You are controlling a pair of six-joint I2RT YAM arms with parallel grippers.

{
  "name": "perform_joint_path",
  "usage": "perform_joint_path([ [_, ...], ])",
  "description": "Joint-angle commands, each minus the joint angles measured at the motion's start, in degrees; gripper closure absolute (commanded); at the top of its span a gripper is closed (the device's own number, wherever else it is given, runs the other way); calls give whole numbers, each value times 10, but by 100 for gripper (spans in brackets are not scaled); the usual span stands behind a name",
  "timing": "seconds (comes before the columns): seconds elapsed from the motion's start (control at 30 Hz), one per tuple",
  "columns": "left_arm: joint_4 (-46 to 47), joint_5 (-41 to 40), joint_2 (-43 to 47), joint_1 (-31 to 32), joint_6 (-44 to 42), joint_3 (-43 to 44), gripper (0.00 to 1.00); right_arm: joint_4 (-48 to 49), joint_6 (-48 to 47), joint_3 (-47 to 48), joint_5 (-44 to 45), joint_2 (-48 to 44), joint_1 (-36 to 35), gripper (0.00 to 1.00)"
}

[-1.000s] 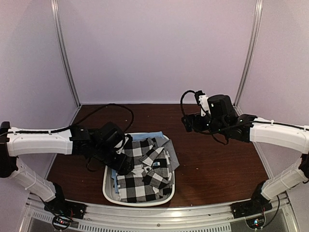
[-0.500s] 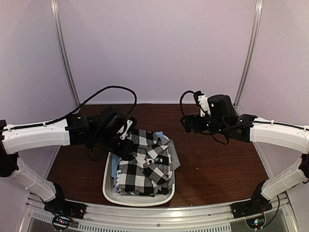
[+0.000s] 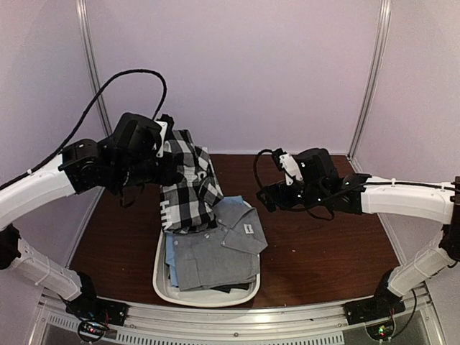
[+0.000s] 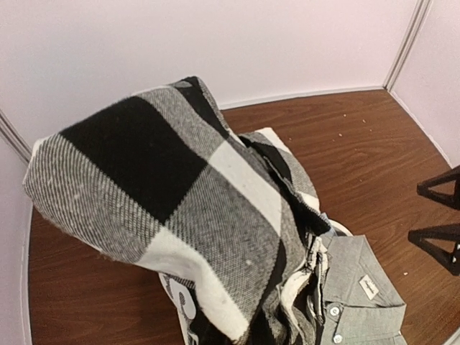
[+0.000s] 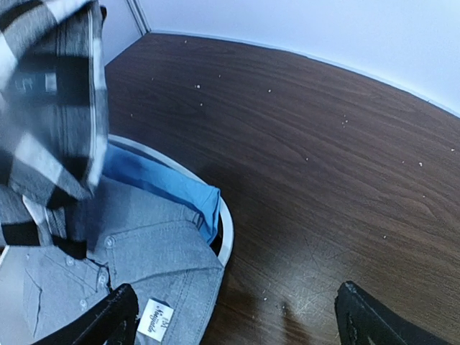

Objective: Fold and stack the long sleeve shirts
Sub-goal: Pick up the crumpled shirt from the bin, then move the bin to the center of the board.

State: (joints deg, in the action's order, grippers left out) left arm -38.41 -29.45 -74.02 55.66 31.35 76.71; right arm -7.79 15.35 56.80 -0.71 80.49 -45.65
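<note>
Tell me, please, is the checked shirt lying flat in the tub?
No, the checked shirt hangs lifted above the tub, where the grey shirt lies.

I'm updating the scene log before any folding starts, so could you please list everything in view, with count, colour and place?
checked shirt: one, black and white, hanging from the left gripper over the tub's far left
grey shirt: one, grey with a small label, lying on top in the tub
blue garment: one, blue, under the grey shirt in the tub
tub: one, white, near middle of the table
table: one, dark brown wood
left gripper: one, black, raised at left, jaws shut on the checked shirt
right gripper: one, black, right of the tub, jaws open and empty
</note>
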Motion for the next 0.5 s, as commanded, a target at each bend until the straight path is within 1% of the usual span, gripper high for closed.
perform_joint_path([
  [0.0, 43, -69, 24, -11, -31, 49, 100, -51, -5, -6, -21, 14, -6, 7],
  [0.13, 67, -68, 22, -21, -56, 68, 100, -71, -5, -34, -22, 15, -7, 14],
  [0.27, 74, -68, 11, -31, -60, 82, 100, -71, 2, -42, -36, 5, -11, 18],
  [0.37, 76, -54, 7, -45, -59, 84, 100, -66, 4, -27, -49, 5, -23, 24],
  [0.47, 77, -47, 6, -57, -56, 85, 100, -68, 6, 7, -61, 28, -48, 30],
])
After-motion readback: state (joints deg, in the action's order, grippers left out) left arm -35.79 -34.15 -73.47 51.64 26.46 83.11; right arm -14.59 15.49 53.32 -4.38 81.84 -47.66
